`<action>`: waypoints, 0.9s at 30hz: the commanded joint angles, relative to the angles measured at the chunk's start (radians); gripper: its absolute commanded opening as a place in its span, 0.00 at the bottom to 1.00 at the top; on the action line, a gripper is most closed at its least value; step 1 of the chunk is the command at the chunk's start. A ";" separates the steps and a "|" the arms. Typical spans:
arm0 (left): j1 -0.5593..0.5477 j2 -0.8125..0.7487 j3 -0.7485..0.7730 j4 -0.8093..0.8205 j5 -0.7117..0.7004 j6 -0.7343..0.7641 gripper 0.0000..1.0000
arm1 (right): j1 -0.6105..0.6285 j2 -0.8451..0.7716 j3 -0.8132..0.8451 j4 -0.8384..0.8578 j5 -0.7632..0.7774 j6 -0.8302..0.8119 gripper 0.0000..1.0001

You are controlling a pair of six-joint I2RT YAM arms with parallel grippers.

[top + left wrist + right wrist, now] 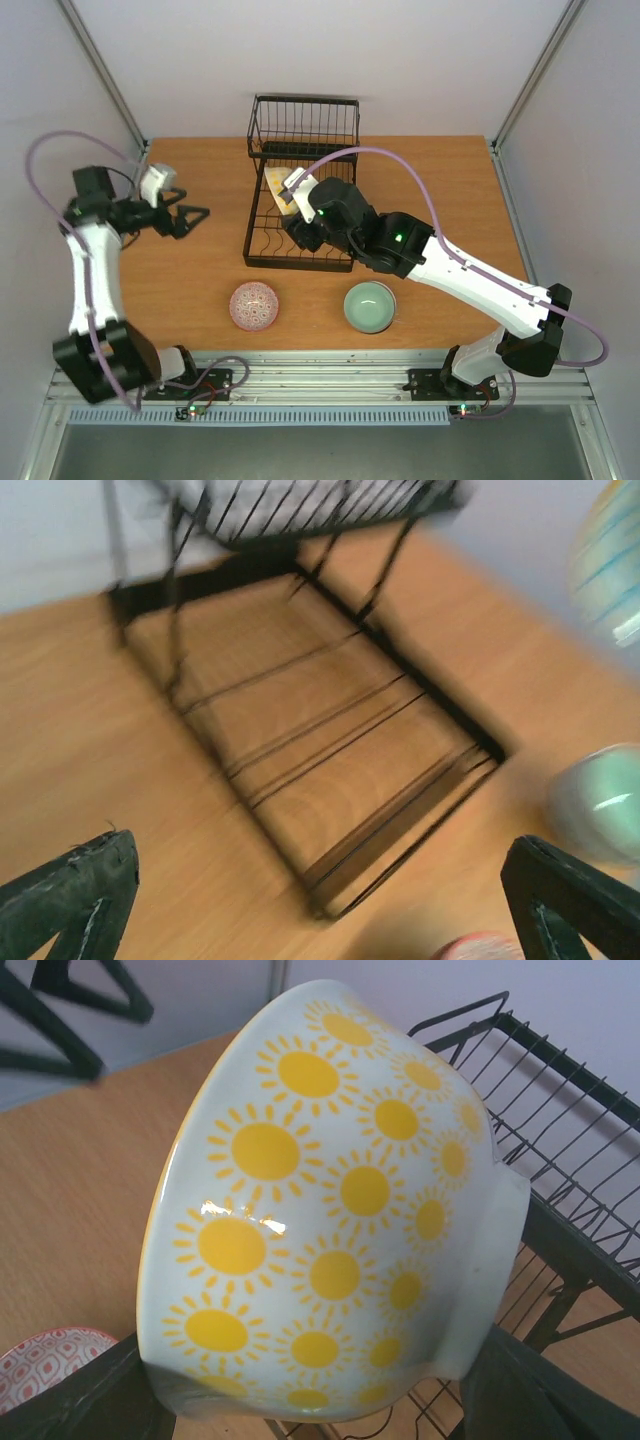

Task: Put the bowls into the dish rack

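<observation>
My right gripper (pixel 292 207) is shut on a white bowl with yellow suns (pixel 281 189), holding it on its side over the slots of the black wire dish rack (pixel 247 240). In the right wrist view the bowl (pixel 330 1210) fills the frame between my fingers (pixel 100 1405), with the rack (pixel 575 1145) behind it. A red-and-white patterned bowl (pixel 254 306) and a celadon green bowl (pixel 369 306) stand on the table in front of the rack. My left gripper (pixel 187 220) is open and empty, left of the rack; its view shows the rack (pixel 300 735) and the green bowl (pixel 600 805), blurred.
The rack's taller basket section (pixel 303 125) is at the far end, near the back wall. Bare wooden table (pixel 450 190) lies to the right of the rack and between the rack and the left gripper. The red bowl's rim shows in the right wrist view (pixel 40 1365).
</observation>
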 commanded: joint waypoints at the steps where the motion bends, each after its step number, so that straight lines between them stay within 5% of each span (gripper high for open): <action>1: -0.116 -0.260 -0.345 0.915 -0.774 -0.625 0.99 | -0.001 -0.021 0.049 0.011 -0.013 -0.029 0.01; 6: -0.121 -0.169 -0.319 0.851 -0.689 -0.754 0.99 | -0.001 0.004 0.035 -0.011 -0.006 -0.056 0.01; 13: -0.163 -0.035 -0.544 1.144 -0.655 -1.012 0.99 | -0.001 0.112 -0.016 -0.064 0.074 -0.089 0.01; 20: -0.225 -0.029 -0.625 1.205 -0.834 -0.941 0.99 | -0.030 0.303 0.044 -0.101 0.243 -0.134 0.01; 27: -0.235 -0.087 -0.713 1.291 -0.869 -0.903 1.00 | -0.124 0.514 0.238 -0.210 0.298 -0.128 0.01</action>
